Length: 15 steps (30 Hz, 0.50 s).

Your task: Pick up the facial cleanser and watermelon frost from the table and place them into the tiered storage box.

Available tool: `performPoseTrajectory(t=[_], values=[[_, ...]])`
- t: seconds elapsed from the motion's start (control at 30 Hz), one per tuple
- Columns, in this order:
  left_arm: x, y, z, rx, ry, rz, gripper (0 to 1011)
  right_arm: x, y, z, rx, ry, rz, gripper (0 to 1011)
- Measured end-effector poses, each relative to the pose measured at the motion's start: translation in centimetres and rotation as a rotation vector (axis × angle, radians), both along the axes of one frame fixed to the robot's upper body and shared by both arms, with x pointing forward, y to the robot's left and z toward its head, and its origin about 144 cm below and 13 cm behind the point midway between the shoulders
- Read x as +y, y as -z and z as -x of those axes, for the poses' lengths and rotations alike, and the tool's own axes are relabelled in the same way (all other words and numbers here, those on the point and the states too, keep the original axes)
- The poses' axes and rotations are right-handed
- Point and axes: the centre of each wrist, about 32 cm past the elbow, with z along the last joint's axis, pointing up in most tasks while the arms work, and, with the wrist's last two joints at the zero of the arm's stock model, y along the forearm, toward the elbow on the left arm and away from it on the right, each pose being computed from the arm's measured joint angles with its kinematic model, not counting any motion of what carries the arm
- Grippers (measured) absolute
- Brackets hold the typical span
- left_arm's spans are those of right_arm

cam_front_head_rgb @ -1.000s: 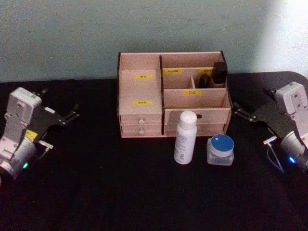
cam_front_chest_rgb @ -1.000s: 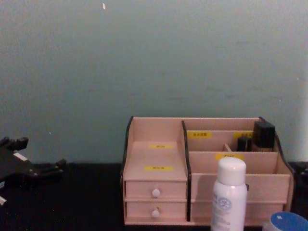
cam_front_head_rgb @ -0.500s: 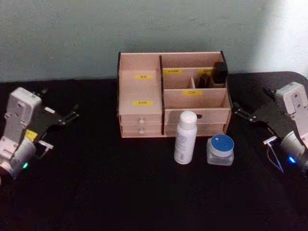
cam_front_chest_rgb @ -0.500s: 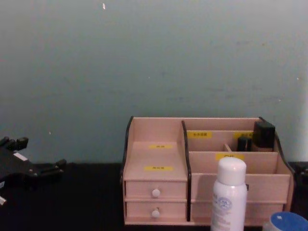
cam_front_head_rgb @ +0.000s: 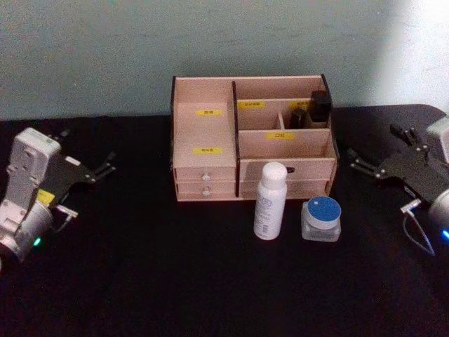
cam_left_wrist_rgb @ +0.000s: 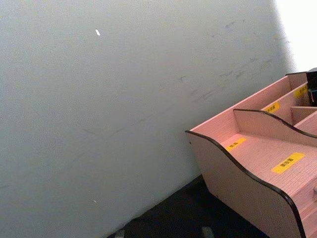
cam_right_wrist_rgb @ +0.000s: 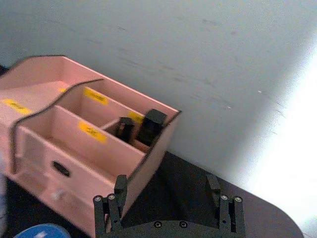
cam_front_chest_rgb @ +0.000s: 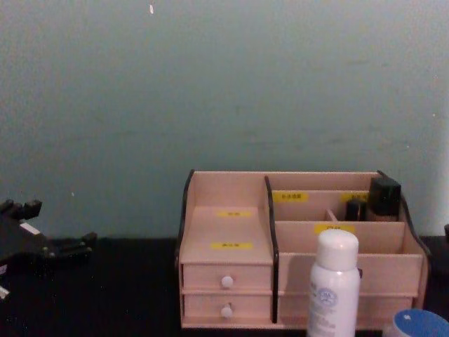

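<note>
The left gripper [cam_front_head_rgb: 89, 147] was seen parked at the left edge of the black table [cam_front_head_rgb: 175, 281], fingers spread wide and nothing held. Over on the right, the right gripper [cam_front_head_rgb: 374, 145] was spread just as wide and empty, close beside the tiered storage box [cam_front_head_rgb: 203, 126]. From the head view the whole layout was given. The facial cleanser [cam_front_head_rgb: 271, 201] was stood upright just in front of the box's right half, and the watermelon frost [cam_front_head_rgb: 321, 219] was set just beside it to the right, both on the table. From the chest view the side-on detail was added. Two white drawer knobs [cam_front_chest_rgb: 226, 281] were picked out, along with a round pale emblem on the cleanser [cam_front_chest_rgb: 334, 284], its print too small to be read. The right wrist view looked between the parted fingers [cam_right_wrist_rgb: 120, 183] at two small dark bottles [cam_right_wrist_rgb: 151, 126] lodged in the rear right compartment, and at an oval cut-out [cam_right_wrist_rgb: 61, 169] in the front wall. In the left wrist view the dark curved side edge [cam_left_wrist_rgb: 237, 166] was brought up close. Yellow labels [cam_front_head_rgb: 207, 149] were dotted across the tiers, but their writing could not be made out.
</note>
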Motion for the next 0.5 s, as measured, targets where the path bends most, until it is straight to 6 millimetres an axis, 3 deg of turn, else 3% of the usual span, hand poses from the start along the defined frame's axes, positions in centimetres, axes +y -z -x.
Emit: performPoseTrajectory(t=[0.3,0.5], values=[[0.0,0.0,0.0,0.0,0.0,0.0,1001,0.2,-1.2,2.8,0.046,-0.163,-0.003,1002],[0.0,0.0,0.0,0.0,0.0,0.0,1001,1.2,-0.8,3.2,0.103,-0.288,-0.046,1003]])
